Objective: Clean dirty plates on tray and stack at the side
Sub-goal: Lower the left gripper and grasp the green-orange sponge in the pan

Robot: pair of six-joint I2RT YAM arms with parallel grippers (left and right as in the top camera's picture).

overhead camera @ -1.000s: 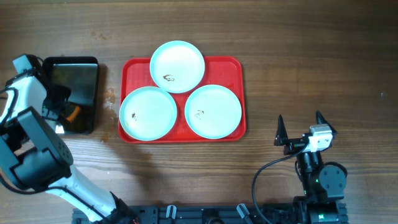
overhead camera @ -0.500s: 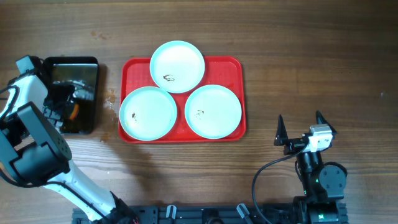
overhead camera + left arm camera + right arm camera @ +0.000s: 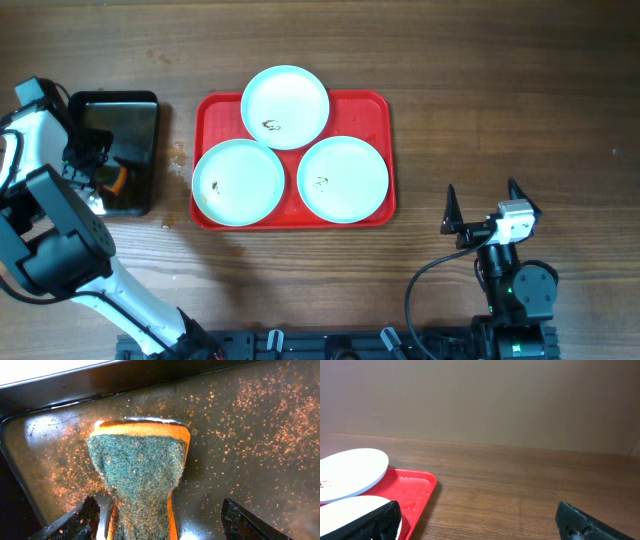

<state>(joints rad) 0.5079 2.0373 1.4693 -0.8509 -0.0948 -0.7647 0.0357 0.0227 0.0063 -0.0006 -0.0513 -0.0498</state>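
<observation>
Three pale plates sit on the red tray (image 3: 375, 110): the back plate (image 3: 286, 107), the front left plate (image 3: 238, 181) and the front right plate (image 3: 343, 178), each with small dark smudges. My left gripper (image 3: 93, 170) is over the black pan (image 3: 135, 118), open, its fingers (image 3: 160, 522) either side of an orange sponge with a green scouring face (image 3: 139, 480) that lies in the pan. My right gripper (image 3: 484, 210) is open and empty over the table at the front right. In the right wrist view, the tray (image 3: 412, 491) and two plates (image 3: 350, 472) show at left.
The black pan's floor (image 3: 250, 435) is wet and speckled with orange crumbs. Bare wooden table (image 3: 500, 90) lies right of the tray and behind it.
My left gripper has shifted slightly within the black pan, near the sponge. The plates, tray and right arm have not moved.
</observation>
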